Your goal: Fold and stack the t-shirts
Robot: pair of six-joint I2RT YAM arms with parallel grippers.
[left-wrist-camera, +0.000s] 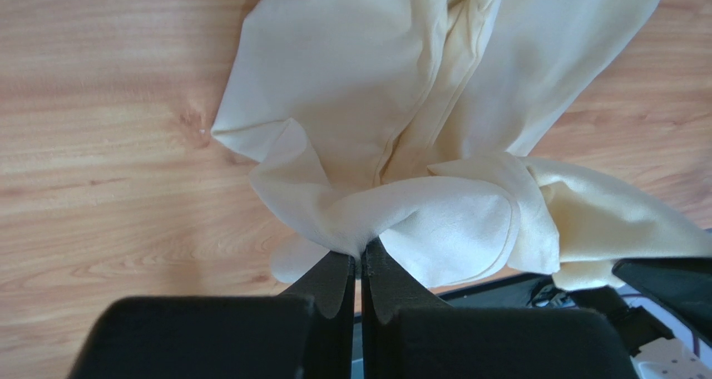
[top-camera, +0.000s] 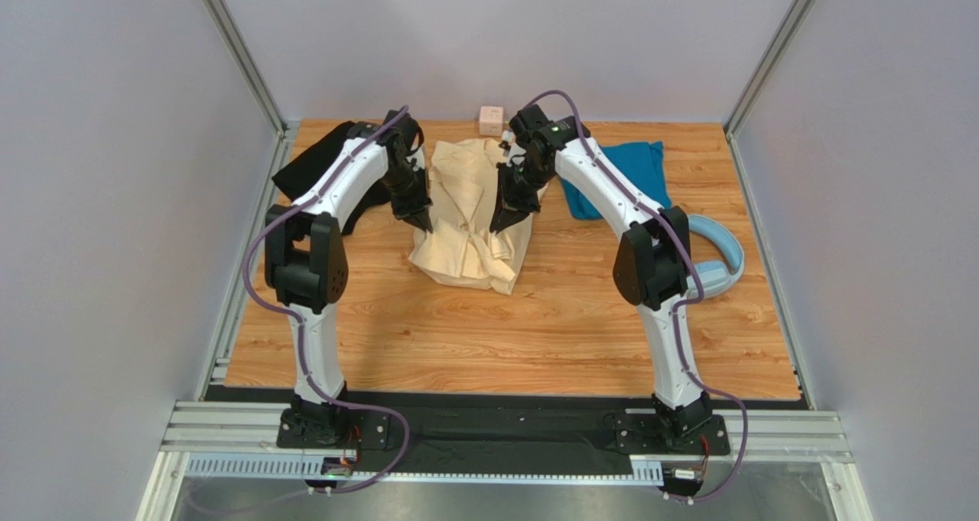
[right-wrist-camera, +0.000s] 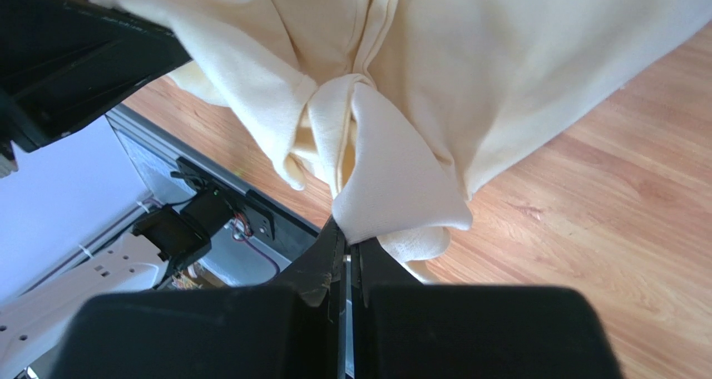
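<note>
left gripper: jaws together, pinched on a fold of the cream shirt
right gripper: clamped on another fold of that shirt
cream shirt: bunched between both grippers, rest on the table
top view only: teal shirt outboard of right gripper, black shirt outboard of left, pink cube beyond both — headphones back by right elbow
count: 3 shirts, 1 cube, 1 headphones — 2 grippers

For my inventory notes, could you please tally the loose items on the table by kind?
3 t-shirts: cream shirt, teal shirt, black shirt
1 headphones
1 cube
Total: 5
</note>
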